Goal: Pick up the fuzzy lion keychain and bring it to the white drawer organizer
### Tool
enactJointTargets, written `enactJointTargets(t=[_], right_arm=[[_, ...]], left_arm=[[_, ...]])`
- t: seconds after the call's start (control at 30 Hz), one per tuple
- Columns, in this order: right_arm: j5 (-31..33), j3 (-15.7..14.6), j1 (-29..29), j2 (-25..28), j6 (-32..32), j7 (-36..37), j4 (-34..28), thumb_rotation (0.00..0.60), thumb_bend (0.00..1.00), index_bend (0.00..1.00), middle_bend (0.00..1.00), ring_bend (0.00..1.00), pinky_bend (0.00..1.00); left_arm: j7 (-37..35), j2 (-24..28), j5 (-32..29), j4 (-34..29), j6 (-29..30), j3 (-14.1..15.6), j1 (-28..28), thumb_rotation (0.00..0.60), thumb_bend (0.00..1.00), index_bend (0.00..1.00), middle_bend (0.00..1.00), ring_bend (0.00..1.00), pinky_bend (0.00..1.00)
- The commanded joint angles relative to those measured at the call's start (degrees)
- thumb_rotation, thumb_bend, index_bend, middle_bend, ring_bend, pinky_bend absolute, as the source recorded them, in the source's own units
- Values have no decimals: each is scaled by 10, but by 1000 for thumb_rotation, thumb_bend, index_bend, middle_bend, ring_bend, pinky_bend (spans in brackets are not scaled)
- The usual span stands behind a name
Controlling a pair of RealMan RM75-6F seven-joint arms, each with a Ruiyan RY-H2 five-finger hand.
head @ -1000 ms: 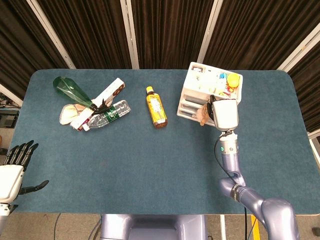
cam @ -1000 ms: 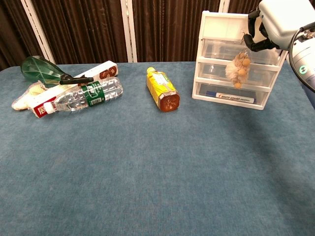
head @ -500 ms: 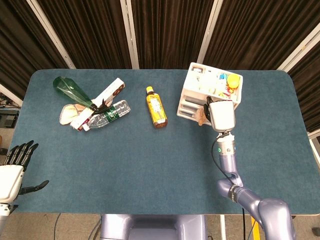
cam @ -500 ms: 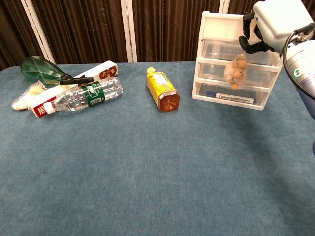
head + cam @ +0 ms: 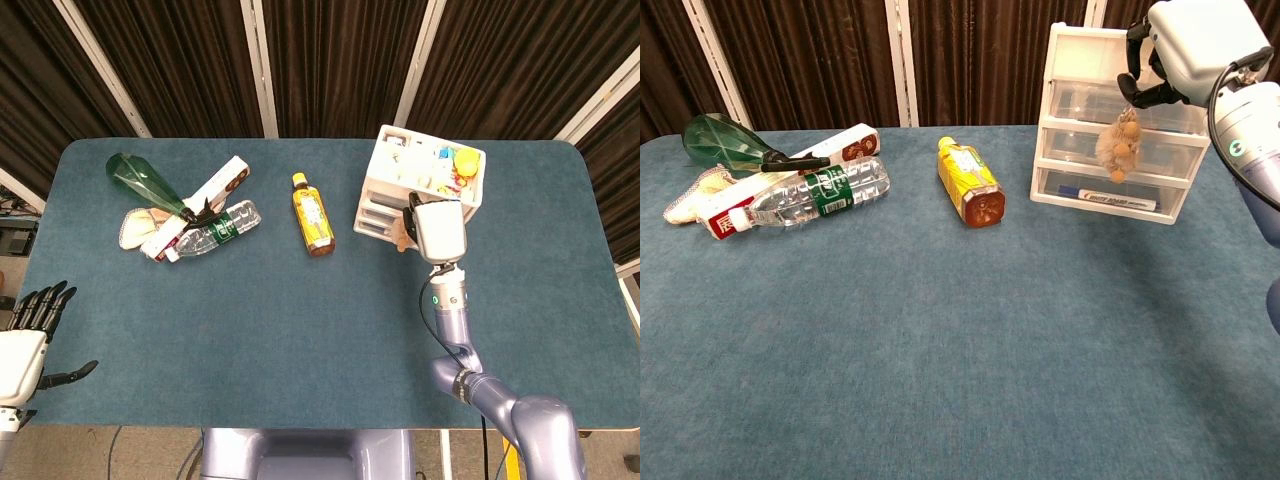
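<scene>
The tabletop [image 5: 300, 320] is a rectangular surface with rounded corners, covered in blue-teal carpet-like fabric; behind it hang dark brown curtains [image 5: 340, 60] divided by pale vertical strips. The white drawer organizer [image 5: 1120, 120] stands at about 1 o'clock on the surface in the head view, its open top holding small colourful items and its three clear drawers facing the robot. The right hand [image 5: 1185, 50] is raised in front of the organizer's upper drawers, and its dark fingers [image 5: 1140, 85] pinch the top of the fuzzy lion keychain [image 5: 1117, 145], which hangs free in the air before the middle drawer, clear of the tabletop. The left hand [image 5: 25, 345] is at about 8 o'clock, off the tabletop's near left corner, with its fingers spread and holding nothing. A yellow bottle [image 5: 313, 216] lies on its side at about 12 o'clock, well apart from the organizer. At about 10 o'clock lies a cluster: a green glass bottle [image 5: 140, 180], a clear plastic bottle [image 5: 212, 233], a long white box [image 5: 200, 205] and a pale woven item [image 5: 135, 225], touching or overlapping one another.
</scene>
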Motion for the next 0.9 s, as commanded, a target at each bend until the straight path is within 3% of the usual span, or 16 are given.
enactJointTargets(t=[0.03, 0.4, 0.67, 0.9], right_arm=[[-3, -3, -1, 0, 2, 2, 0, 600, 361, 580, 1000, 1000, 1000], [-9, -9, -6, 4, 4, 5, -7, 600, 247, 298, 1000, 1000, 1000], [-18, -10, -11, 17, 22, 9, -28, 600, 242, 247, 1000, 1000, 1000], [-41, -25, -45, 64, 68, 19, -110, 600, 242, 244, 1000, 1000, 1000]], left_arm=[[0, 0, 0, 0, 0, 0, 0, 540, 29, 0, 0, 0, 0], [2, 0, 0, 1, -1, 0, 0, 536, 28, 0, 0, 0, 0], [2, 0, -1, 0, -1, 0, 0, 540, 28, 0, 0, 0, 0], [2, 1, 0, 0, 0, 1, 1, 540, 29, 0, 0, 0, 0]])
